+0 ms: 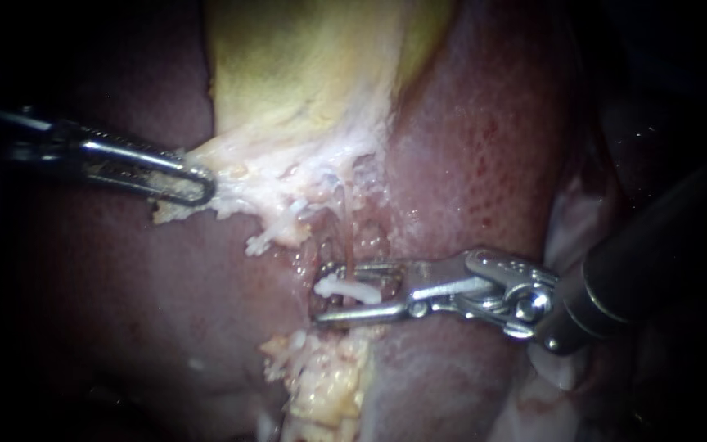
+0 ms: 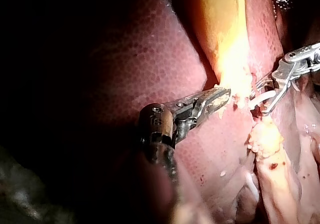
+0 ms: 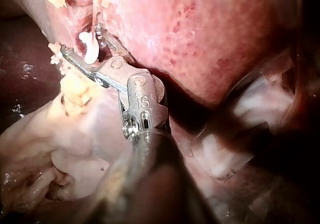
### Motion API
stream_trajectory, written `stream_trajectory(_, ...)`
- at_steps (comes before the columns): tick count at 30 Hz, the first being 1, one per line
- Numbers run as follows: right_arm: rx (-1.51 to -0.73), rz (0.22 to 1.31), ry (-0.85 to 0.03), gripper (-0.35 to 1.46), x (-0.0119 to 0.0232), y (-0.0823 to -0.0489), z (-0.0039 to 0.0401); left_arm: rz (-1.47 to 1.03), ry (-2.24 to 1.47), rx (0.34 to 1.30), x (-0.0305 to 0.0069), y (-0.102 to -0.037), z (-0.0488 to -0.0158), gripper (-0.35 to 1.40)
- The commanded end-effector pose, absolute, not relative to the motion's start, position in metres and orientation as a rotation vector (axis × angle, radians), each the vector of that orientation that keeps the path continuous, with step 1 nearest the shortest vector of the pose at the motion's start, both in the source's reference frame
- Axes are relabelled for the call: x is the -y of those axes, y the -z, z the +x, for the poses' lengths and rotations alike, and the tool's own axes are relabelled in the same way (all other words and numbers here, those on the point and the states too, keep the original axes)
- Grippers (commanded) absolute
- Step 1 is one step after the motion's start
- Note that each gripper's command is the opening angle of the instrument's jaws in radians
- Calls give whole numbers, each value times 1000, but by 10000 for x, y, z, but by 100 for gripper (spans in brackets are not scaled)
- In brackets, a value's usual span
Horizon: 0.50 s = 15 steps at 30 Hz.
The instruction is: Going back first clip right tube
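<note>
My right instrument [image 1: 325, 295] comes in from the right, and its jaws stand open on either side of a white clip [image 1: 352, 289]. The clip sits across a thin pale tube [image 1: 344, 214] that runs down from the gallbladder [image 1: 304, 74]. The right wrist view shows the same clip [image 3: 91, 51] in the gap between the open jaws of the right instrument [image 3: 80, 38]. My left instrument [image 1: 194, 184] enters from the left, shut on the frayed whitish edge of the gallbladder. From the left wrist, that left instrument [image 2: 217, 96] grips the yellow tissue beside the right instrument [image 2: 260, 99].
Red-brown liver [image 1: 484, 147] surrounds the dissected area. A lump of yellow fatty tissue [image 1: 329, 385] lies just below the clip. Pale membranous tissue [image 1: 570, 229] sits behind the right instrument's shaft.
</note>
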State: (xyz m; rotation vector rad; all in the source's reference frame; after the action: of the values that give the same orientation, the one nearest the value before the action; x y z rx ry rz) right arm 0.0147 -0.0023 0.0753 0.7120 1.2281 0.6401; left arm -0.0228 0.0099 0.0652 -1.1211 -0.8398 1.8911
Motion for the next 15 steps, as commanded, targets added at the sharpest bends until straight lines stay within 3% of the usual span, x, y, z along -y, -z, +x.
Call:
stream_trajectory(1, -1230, 707, -637, 48, 22, -754, 146, -1121, -1891, 840, -99, -652, -228, -35)
stream_trajectory(7, -1240, 688, -604, 48, 23, -752, 139, -1121, -1891, 840, -98, -652, -228, -35)
stream_trajectory(15, -1298, 507, -421, 50, 19, -736, 101, -1121, -1892, 841, -98, -651, -226, -35)
